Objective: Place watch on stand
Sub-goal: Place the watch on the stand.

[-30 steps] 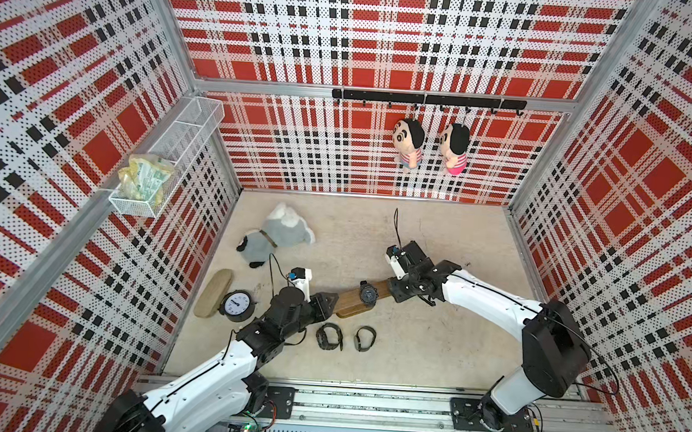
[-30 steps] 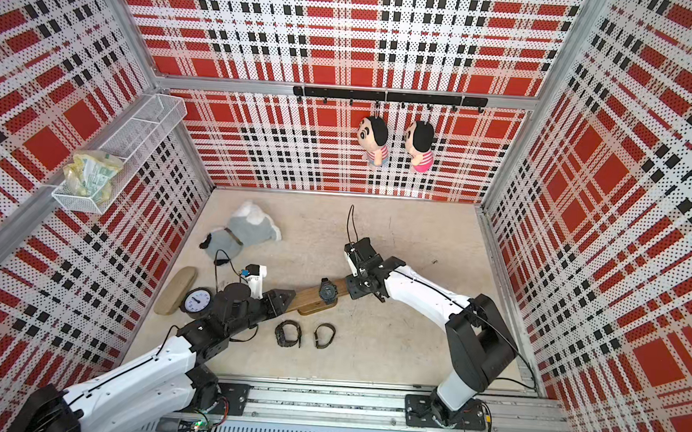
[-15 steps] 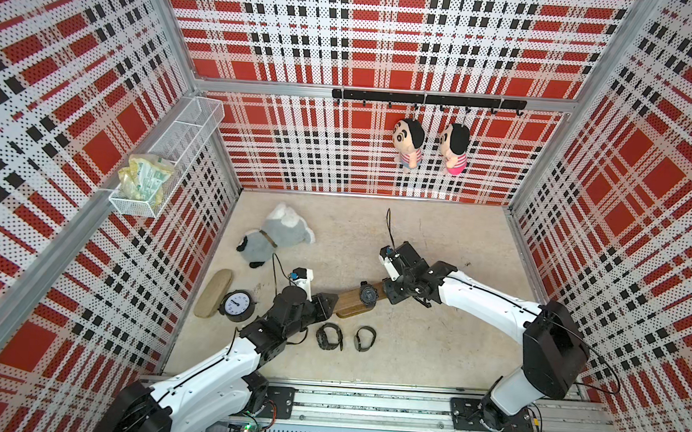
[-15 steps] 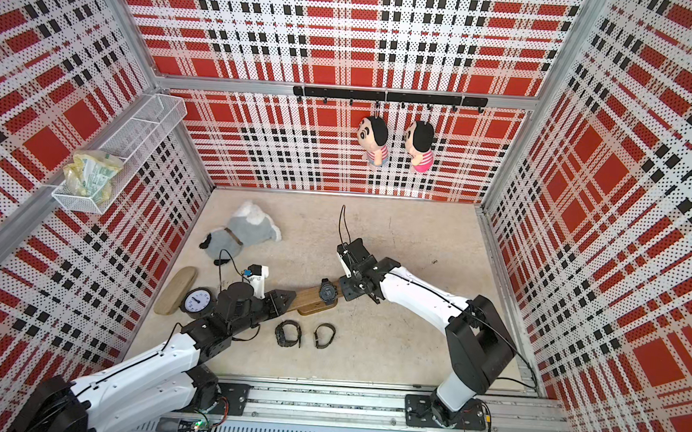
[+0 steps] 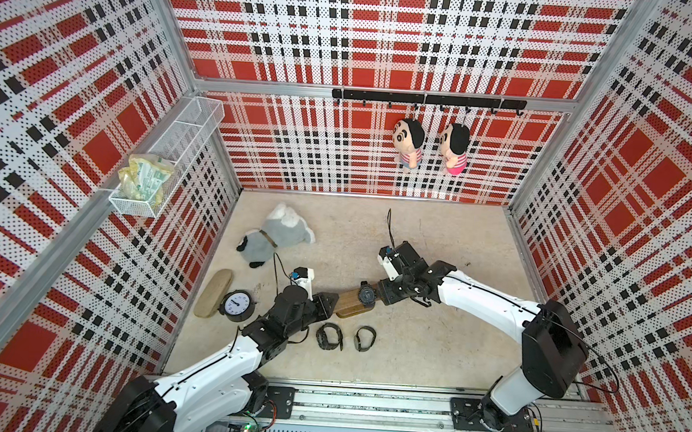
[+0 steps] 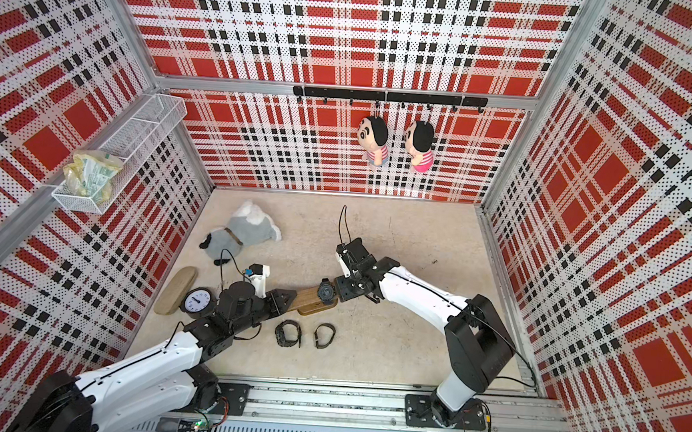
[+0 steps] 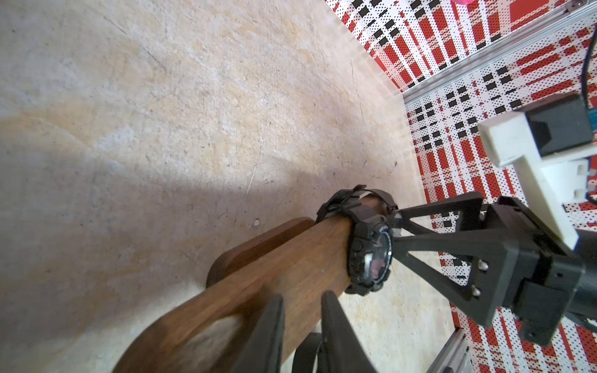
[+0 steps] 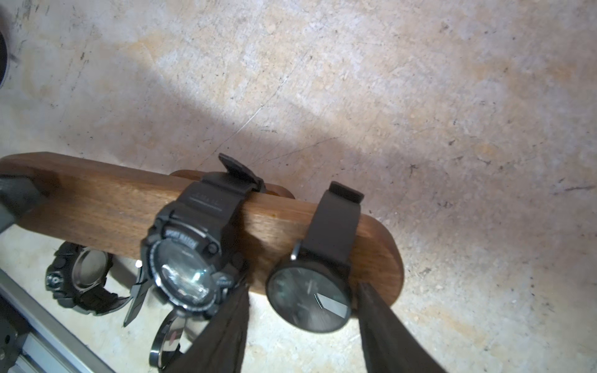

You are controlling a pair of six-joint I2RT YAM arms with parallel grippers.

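Observation:
The stand [image 5: 348,303] is a brown wooden bar lying across the floor's middle. A black sport watch [image 8: 190,261] and a slim round-faced black watch [image 8: 310,297] are strapped around it. My right gripper [image 8: 303,285] is open, with one finger on each side of the slim watch's face and a small gap on both sides. In both top views the right gripper [image 5: 381,294] covers that watch. My left gripper [image 7: 302,298] is shut on the stand's other end [image 6: 301,297].
Two more black watches [image 5: 329,337] [image 5: 365,338] lie on the floor just in front of the stand. A round black alarm clock [image 5: 237,305], a beige oval board [image 5: 214,293] and a grey plush [image 5: 276,235] sit at the left. Two dolls [image 5: 407,144] hang on the back wall.
My right gripper's jaws have widened off the slim watch and the hand has shifted slightly left along the bar. The left gripper's fingers have drawn closer together on the stand's end.

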